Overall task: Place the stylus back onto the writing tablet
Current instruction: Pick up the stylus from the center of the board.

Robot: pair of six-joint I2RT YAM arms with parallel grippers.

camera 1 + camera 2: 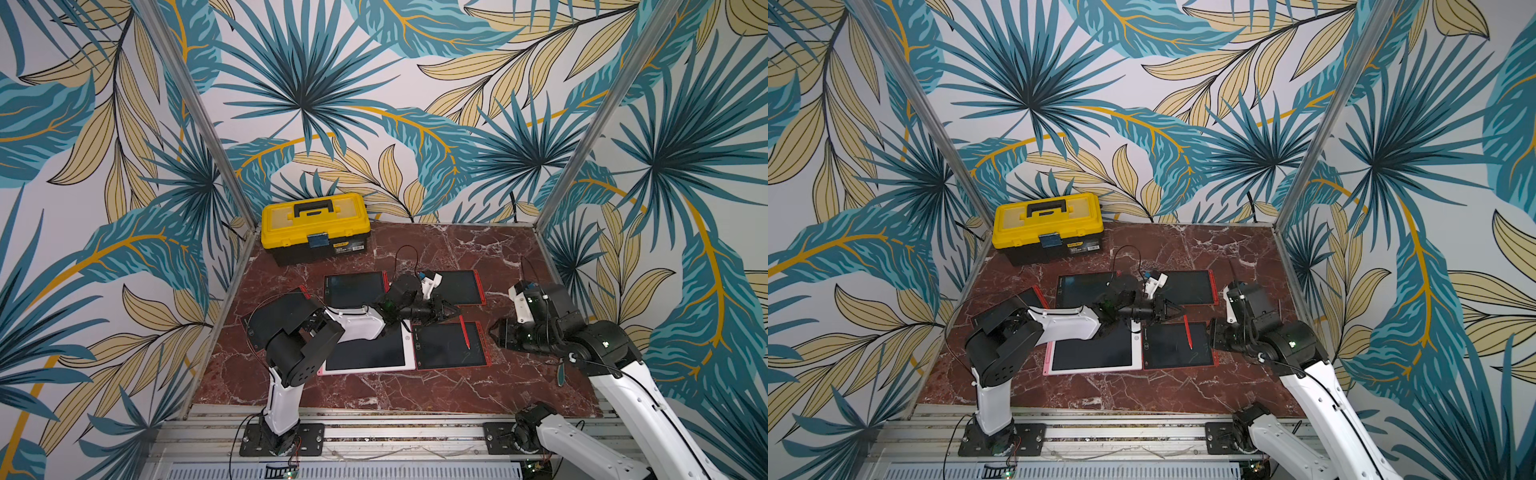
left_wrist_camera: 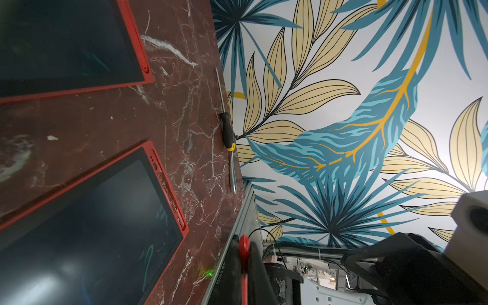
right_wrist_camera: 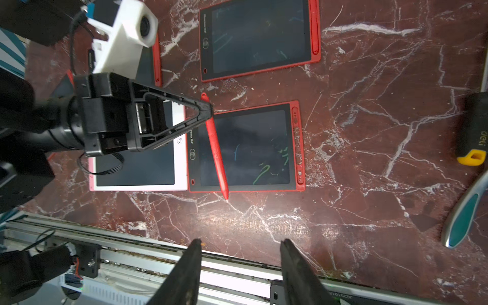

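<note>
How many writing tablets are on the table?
5: back-left red tablet, back-right red tablet, front white tablet, front red tablet, far-left tablet mostly hidden under the left arm. More could be hidden.

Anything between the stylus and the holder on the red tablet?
No object visible. The left gripper holds the stylus over the tablet; only screen with green scribbles lies between it and the empty holder. The right gripper hovers open beyond that edge.
</note>
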